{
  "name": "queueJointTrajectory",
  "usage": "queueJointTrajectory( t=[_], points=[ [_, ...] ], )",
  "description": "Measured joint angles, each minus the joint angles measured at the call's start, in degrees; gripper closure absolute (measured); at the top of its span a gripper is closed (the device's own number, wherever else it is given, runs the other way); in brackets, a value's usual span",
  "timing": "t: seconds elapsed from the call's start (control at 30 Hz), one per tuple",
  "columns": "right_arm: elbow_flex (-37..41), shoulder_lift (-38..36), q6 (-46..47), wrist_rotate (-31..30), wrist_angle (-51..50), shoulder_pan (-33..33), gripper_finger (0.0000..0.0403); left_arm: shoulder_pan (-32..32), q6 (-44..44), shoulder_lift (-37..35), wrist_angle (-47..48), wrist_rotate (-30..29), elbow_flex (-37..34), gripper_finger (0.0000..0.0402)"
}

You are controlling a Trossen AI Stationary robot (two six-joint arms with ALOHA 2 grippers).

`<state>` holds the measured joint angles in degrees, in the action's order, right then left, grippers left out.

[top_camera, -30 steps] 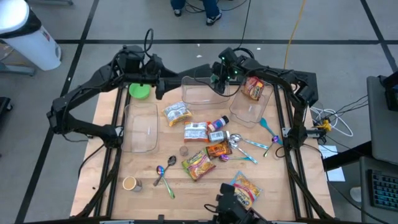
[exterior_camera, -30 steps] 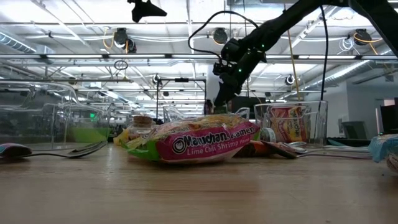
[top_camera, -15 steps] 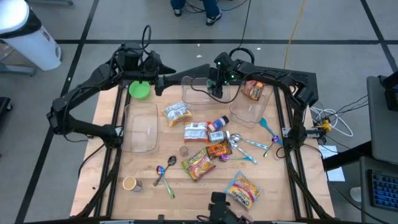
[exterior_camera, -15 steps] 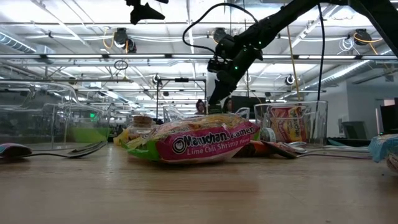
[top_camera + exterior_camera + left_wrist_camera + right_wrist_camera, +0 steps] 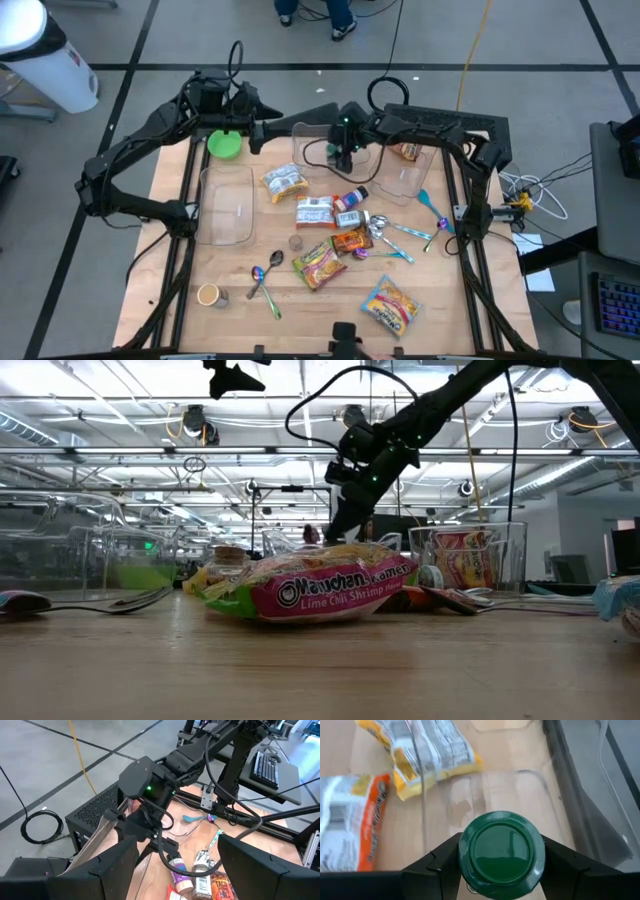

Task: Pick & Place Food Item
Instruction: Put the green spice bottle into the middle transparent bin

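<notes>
right jaws (image 5: 345,158) carried green-lidded jar (image 5: 501,847) toward the front of the table.

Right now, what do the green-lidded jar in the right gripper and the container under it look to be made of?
The jar lid, gripped by the right gripper: smooth green, likely plastic, with a soft sheen. The container: clear, glossy, see-through to the wood; plastic or glass, cannot tell.

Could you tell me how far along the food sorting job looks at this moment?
Done: one food packet sits in the clear tub. In hand: the right gripper holds a green-lidded jar over the middle clear container. Left: several packets, including the ramen packet, lie on the table. The left gripper waits.
</notes>
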<state>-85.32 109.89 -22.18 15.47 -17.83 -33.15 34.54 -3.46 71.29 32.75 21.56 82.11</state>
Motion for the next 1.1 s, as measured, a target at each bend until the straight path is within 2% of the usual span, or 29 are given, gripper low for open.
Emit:
queueJointTrajectory(
  t=[0.13, 0.5, 1.1],
  points=[
    [0.00, 0.00, 0.08, 2.69, 0.13, -0.12, 0.0207, 0.00, 0.01, 0.00, 0.00, 0.00, 0.00, 0.0119],
    [0.03, 0.00, -2.41, 2.73, 0.08, -0.11, 0.0207, 0.00, 0.30, 0.00, 0.00, -0.01, 0.02, 0.0119],
    [3.98, 0.00, -0.45, 2.92, 3.60, 0.43, 0.0207, 0.00, 0.21, 0.00, 0.00, -0.02, 0.02, 0.0119]
  ],
)
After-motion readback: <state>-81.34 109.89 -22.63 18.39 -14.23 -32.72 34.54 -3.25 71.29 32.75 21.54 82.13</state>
